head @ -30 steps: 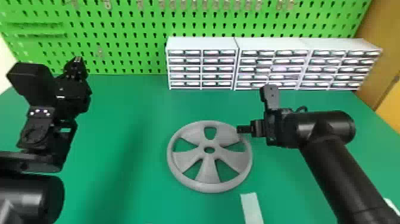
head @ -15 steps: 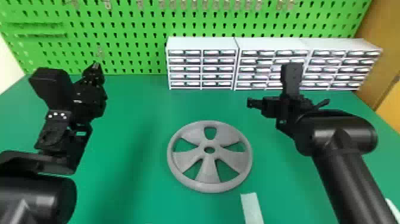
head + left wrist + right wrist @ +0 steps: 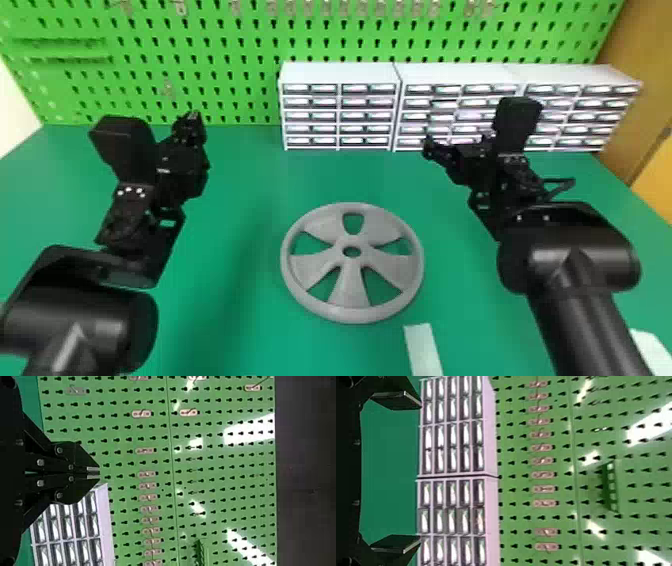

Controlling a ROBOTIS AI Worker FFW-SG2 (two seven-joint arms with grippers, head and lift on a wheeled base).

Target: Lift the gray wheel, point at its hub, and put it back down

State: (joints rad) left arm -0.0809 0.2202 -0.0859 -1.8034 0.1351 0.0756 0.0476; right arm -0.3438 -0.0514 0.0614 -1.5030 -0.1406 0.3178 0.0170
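The gray wheel (image 3: 351,295) lies flat on the green table, its round hub hole (image 3: 352,251) facing up. My left gripper (image 3: 192,119) is raised over the table, left of the wheel and farther back. In the left wrist view my left gripper (image 3: 99,473) has its two fingertips together, with nothing between them. My right gripper (image 3: 440,145) hangs behind and to the right of the wheel, without touching it. The right wrist view shows my right gripper (image 3: 420,473) spread wide around air.
White drawer cabinets (image 3: 340,75) line the table's back edge, behind my right gripper. A green pegboard (image 3: 240,60) stands behind them. A pale strip (image 3: 422,350) lies on the green table (image 3: 240,320) in front of the wheel.
The right arm has drawn back from beside the wheel's right rim, rising away from it. My left arm has shifted right, toward the middle. The wheel has stayed where it was.
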